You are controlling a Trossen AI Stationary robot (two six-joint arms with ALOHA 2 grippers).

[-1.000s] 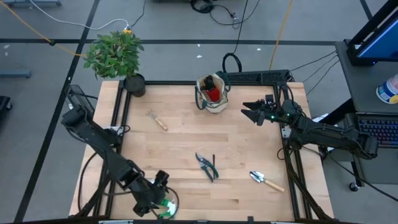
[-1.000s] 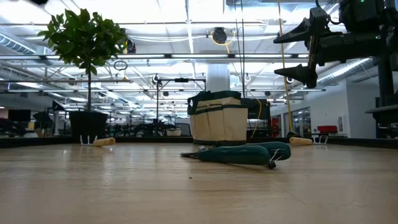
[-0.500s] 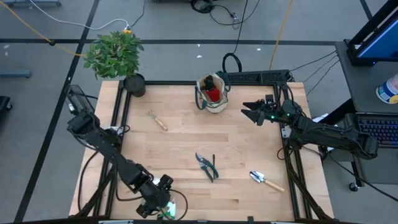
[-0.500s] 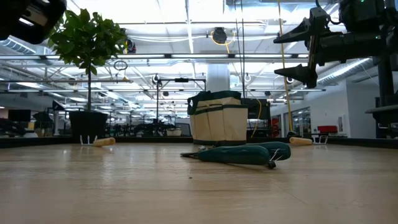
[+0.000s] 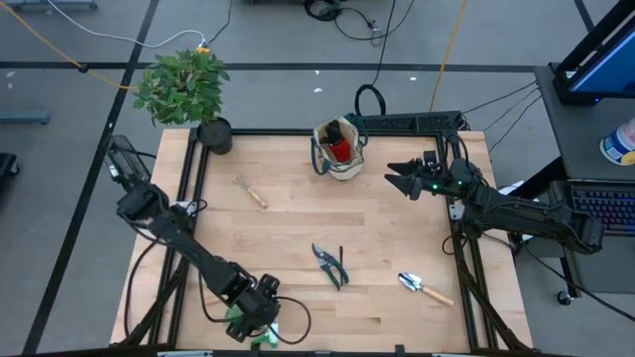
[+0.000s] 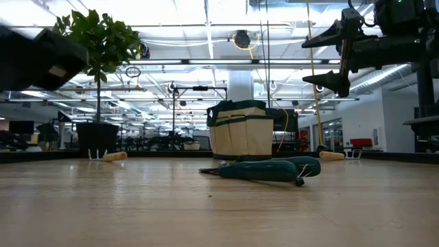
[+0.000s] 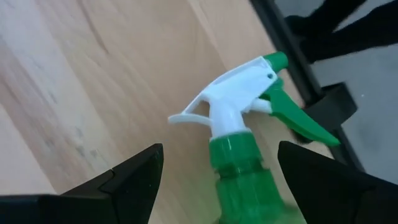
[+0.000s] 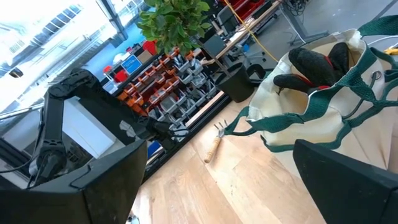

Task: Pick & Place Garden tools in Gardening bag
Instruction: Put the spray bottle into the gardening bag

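Note:
A green spray bottle with a white spray head lies on its side on the table at the near edge, left of the middle (image 5: 262, 338). My left gripper (image 7: 217, 186) is over it, open, one finger on each side of the bottle's neck, not touching it. My right gripper (image 5: 397, 179) is open and empty in the air, to the right of the beige gardening bag (image 5: 338, 151). Red-black gloves (image 8: 317, 65) sit inside the bag. Dark pruning shears (image 5: 329, 265), a wooden-handled trowel (image 5: 425, 288) and a wooden-handled fork (image 5: 250, 190) lie on the table.
A leafy plant in a black pot (image 5: 210, 134) stands at the table's far left corner. The table's black frame rail (image 7: 311, 81) runs close beside the spray bottle's nozzle. Bare wood lies between the shears and the bag.
My left gripper has gone down, coming over the spray bottle. The bottle and the other tools have stayed where they were.

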